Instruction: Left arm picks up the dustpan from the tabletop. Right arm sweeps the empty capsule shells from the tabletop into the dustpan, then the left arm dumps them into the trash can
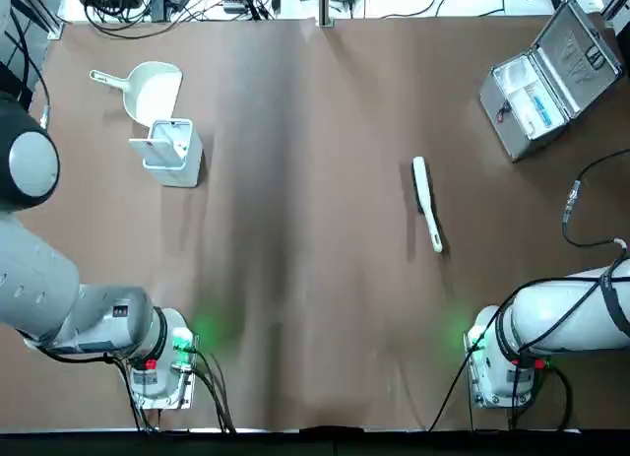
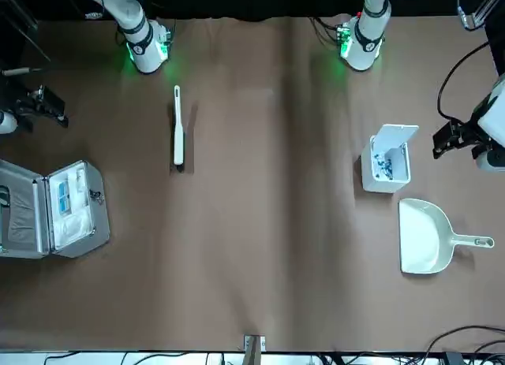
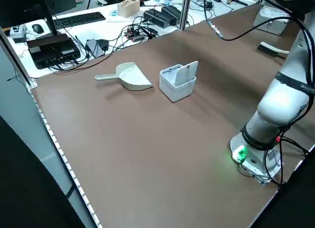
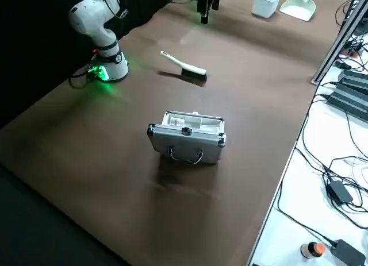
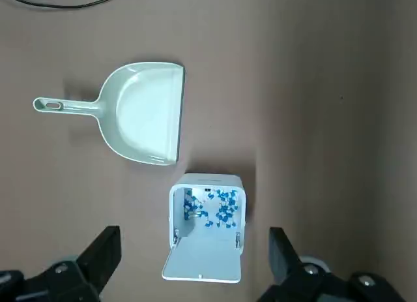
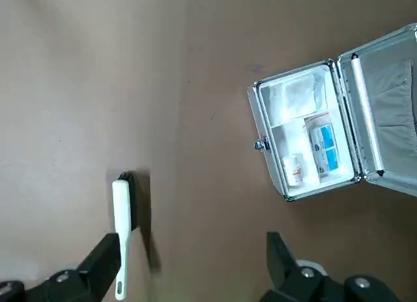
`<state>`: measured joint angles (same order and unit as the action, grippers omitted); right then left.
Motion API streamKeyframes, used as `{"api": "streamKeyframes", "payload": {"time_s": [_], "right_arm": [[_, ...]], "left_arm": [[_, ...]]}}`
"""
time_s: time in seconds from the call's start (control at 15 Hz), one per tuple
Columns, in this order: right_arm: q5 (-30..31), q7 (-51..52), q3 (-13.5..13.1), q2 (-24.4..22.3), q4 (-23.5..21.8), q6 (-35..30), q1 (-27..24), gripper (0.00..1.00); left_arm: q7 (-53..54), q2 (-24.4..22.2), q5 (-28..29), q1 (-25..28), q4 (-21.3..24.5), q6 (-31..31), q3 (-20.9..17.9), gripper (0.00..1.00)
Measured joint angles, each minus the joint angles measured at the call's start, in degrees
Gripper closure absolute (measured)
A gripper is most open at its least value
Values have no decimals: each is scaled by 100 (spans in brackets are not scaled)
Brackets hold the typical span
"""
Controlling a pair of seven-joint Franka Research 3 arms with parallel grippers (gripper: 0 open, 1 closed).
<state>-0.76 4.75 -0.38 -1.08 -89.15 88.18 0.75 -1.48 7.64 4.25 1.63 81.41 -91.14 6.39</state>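
The off-white dustpan [image 1: 154, 88] [image 5: 144, 113] lies flat on the brown tabletop [image 1: 315, 279] at the far left, handle pointing left. Right beside it stands the pale-grey trash can [image 1: 169, 153] [image 2: 387, 166] with its flap lid open. Small blue capsule shells [image 5: 212, 207] lie inside the can. My left gripper [image 5: 194, 251] [image 2: 453, 139] hangs open high above the can and dustpan, holding nothing. My right gripper [image 6: 192, 263] [image 2: 38, 106] is open too, raised at the right side above the table.
A white hand brush [image 1: 427, 202] [image 6: 122, 230] lies mid-right on the table. An open silver metal case [image 1: 551, 77] [image 6: 319, 145] with small items stands at the far right. Cables and equipment line the table's far edge.
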Motion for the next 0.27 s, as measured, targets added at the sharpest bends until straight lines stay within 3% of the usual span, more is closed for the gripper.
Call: {"api": "streamKeyframes", "payload": {"time_s": [0.27], "right_arm": [[0,0,0,0,0,0,0,1]], "left_arm": [[0,0,0,-5,6,0,76,0]]}}
